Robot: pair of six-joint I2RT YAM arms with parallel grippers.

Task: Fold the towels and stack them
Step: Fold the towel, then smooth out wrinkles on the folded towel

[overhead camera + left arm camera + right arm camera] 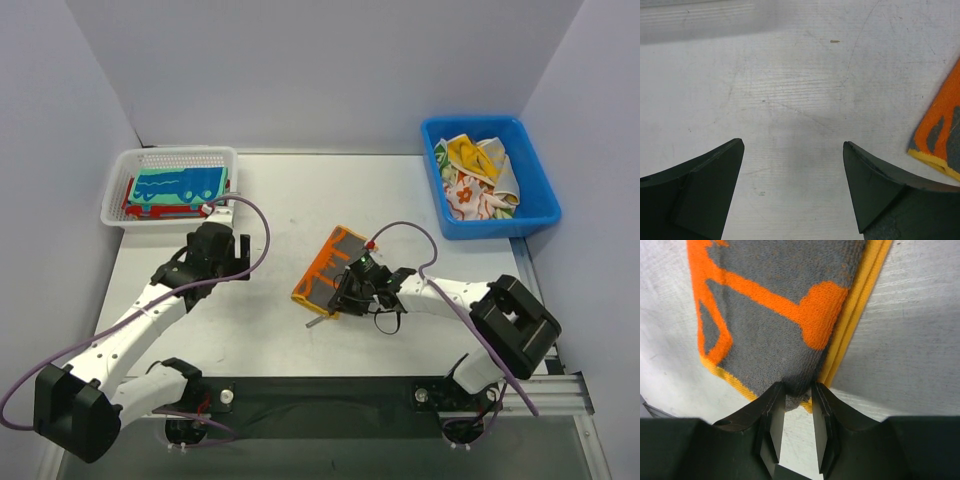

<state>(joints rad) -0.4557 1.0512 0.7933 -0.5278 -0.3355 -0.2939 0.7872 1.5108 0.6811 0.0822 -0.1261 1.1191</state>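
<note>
Currently, the folded grey-and-orange terry towel (322,265) lies at the middle of the surface (280,200), jaws of the right gripper (798,390) closing on its near edge, jaws of the left gripper (792,145) wide apart and empty; stacking appears in hand, calling next for a level carry to the white mesh basket (175,155).

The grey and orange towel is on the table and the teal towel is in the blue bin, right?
Not quite. The top view shows the teal towel in the white mesh basket, not the blue bin. The grey and orange towel is on the table, yes.
</note>
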